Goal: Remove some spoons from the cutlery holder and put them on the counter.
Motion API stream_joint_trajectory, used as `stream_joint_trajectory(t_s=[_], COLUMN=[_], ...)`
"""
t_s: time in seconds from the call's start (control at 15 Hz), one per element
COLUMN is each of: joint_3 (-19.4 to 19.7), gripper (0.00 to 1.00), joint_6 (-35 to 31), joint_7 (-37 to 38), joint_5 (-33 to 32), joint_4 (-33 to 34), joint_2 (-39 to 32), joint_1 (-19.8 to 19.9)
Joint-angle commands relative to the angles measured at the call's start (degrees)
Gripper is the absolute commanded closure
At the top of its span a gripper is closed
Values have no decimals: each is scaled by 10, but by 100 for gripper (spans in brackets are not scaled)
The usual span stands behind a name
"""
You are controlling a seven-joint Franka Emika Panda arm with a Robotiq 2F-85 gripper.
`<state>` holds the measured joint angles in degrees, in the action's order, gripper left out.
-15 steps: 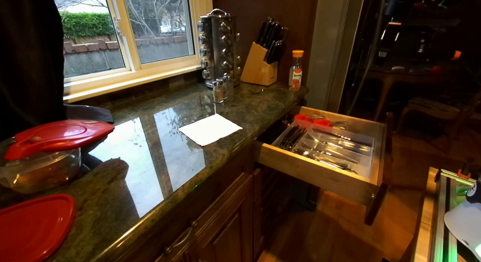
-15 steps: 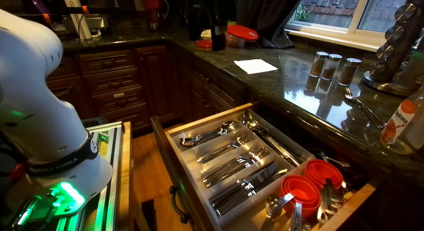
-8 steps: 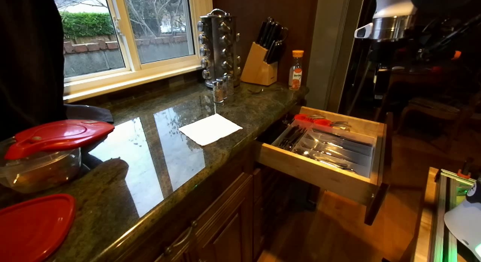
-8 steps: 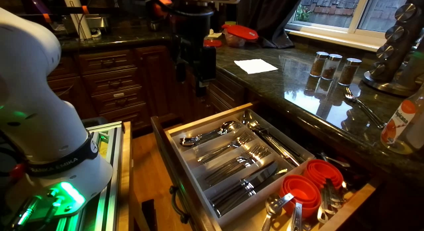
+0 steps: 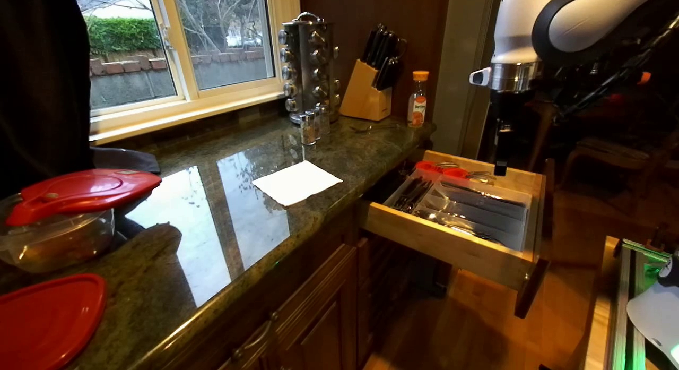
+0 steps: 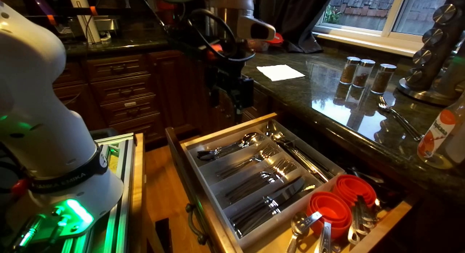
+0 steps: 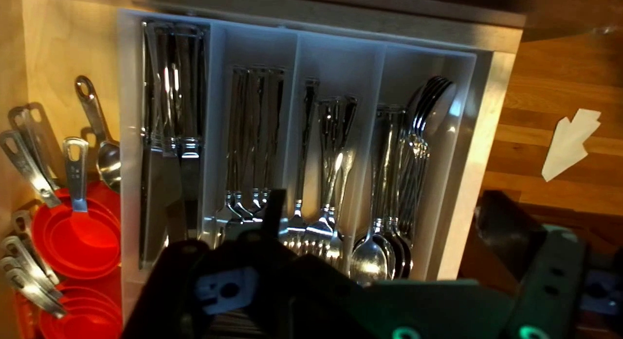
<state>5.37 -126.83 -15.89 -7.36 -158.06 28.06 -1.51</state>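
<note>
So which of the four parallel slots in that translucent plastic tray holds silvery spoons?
The wrist view's rightmost slot: spoons, some reversed; the others hold metal forks or knives.

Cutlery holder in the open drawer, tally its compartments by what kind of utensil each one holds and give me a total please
Holding spoons: 1
Holding forks: 2
Holding knives: 1
Holding other long utensils: 1
Total: 5

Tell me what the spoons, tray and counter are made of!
Spoons: shiny metal, probably polished steel, since they gleam silvery.
Tray: likely frosted plastic; it looks cloudy, whitish and smooth.
Counter: probably polished stone, mottled dark green and mirroring the window.
</note>
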Motion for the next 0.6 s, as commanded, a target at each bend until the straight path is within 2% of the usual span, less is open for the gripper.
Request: stream_joint_trajectory(t_s=[0.0, 0.2, 0.27, 0.53], joint_3=[-27, -44, -41, -47], gripper=[0, 0, 0, 0], joint_6=[-35, -69, -47, -59], joint_7=[41, 83, 58, 74], joint_5=[21, 38, 25, 30], joint_4=[1, 1, 1, 5], joint_2=[-71, -119, -86, -120], joint_1=[-12, -14, -8, -8])
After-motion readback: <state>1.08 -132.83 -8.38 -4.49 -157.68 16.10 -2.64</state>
